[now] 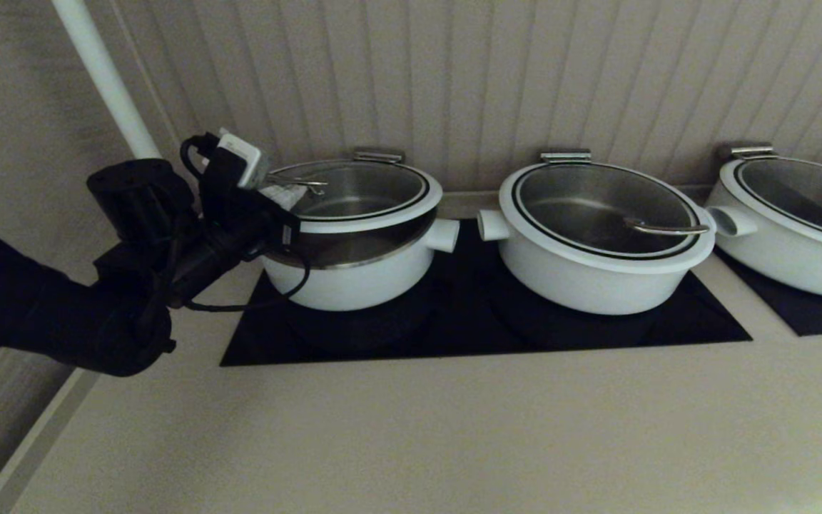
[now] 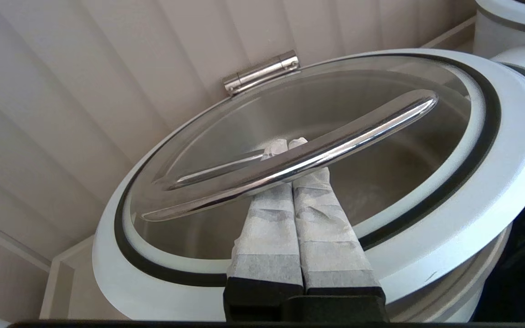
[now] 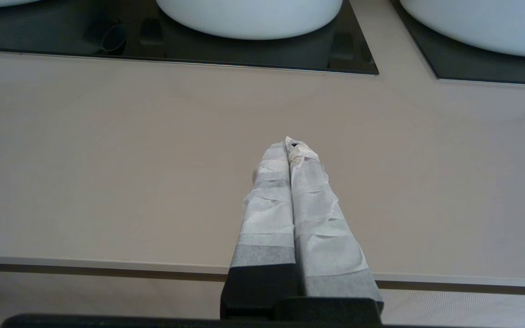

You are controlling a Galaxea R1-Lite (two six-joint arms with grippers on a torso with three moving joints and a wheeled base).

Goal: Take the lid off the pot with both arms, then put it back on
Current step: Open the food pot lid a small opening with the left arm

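My left gripper (image 2: 285,145), fingers closed together, hooks under the tilted round glass lid's (image 2: 508,150) steel handle (image 2: 335,143); unclamped, the lid could slip off.

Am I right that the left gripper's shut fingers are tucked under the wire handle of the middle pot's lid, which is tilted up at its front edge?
Not quite: it is the leftmost pot, not the middle one. The head view shows the left gripper at that pot's lid, raised at the front, and the left wrist view shows the shut fingers tucked under the wire handle.
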